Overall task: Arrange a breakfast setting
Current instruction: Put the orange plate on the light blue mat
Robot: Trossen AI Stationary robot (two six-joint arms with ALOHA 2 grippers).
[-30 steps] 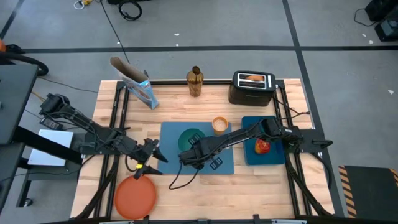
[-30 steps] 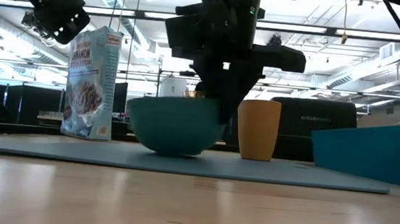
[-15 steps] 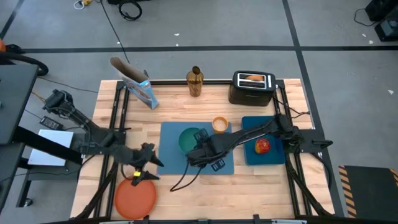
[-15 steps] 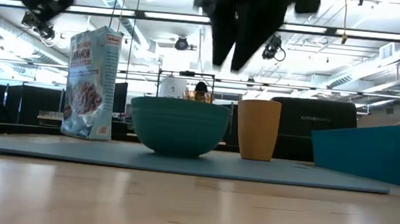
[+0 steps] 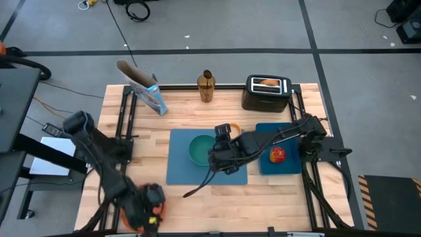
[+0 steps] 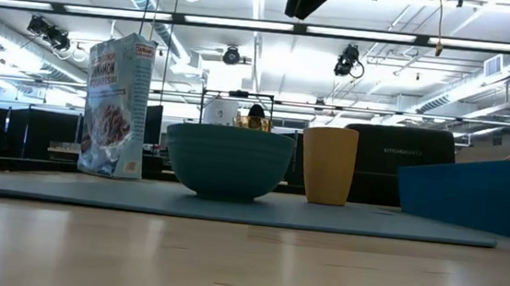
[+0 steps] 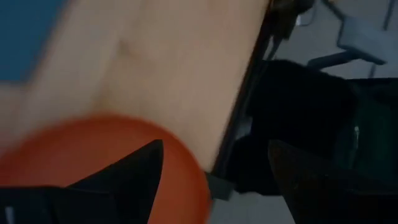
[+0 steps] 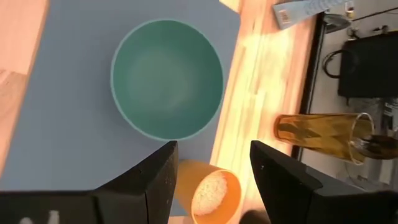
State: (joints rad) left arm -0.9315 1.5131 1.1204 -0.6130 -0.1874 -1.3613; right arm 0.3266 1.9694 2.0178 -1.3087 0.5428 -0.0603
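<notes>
The teal bowl (image 5: 200, 149) and the small orange cup (image 5: 231, 131) stand on the blue placemat (image 5: 177, 166); both also show in the low view, the bowl (image 6: 226, 162) and the cup (image 6: 329, 165). My right gripper (image 8: 214, 180) is open and empty, high above the placemat beside the cup (image 8: 208, 186) and the bowl (image 8: 166, 78). My left gripper (image 7: 214, 180) is open over the right rim of the round orange plate (image 7: 93, 155), which lies at the table's near left corner (image 5: 135, 209). One finger stands over the plate, the other beyond its rim.
The red apple (image 5: 278, 154) lies in a blue tray (image 5: 284, 164) right of the placemat. The black toaster (image 5: 266, 92) with toast, an amber glass (image 5: 206, 87) holding a utensil, and the blue cereal box (image 5: 148, 92) stand along the far edge. Black frame rails run along the table's sides.
My right gripper has left the bowl's rim, risen to the top edge of the low view and gone toward the cup; the bowl stays on the placemat. My left gripper has gone toward the table's near edge and down over the orange plate.
</notes>
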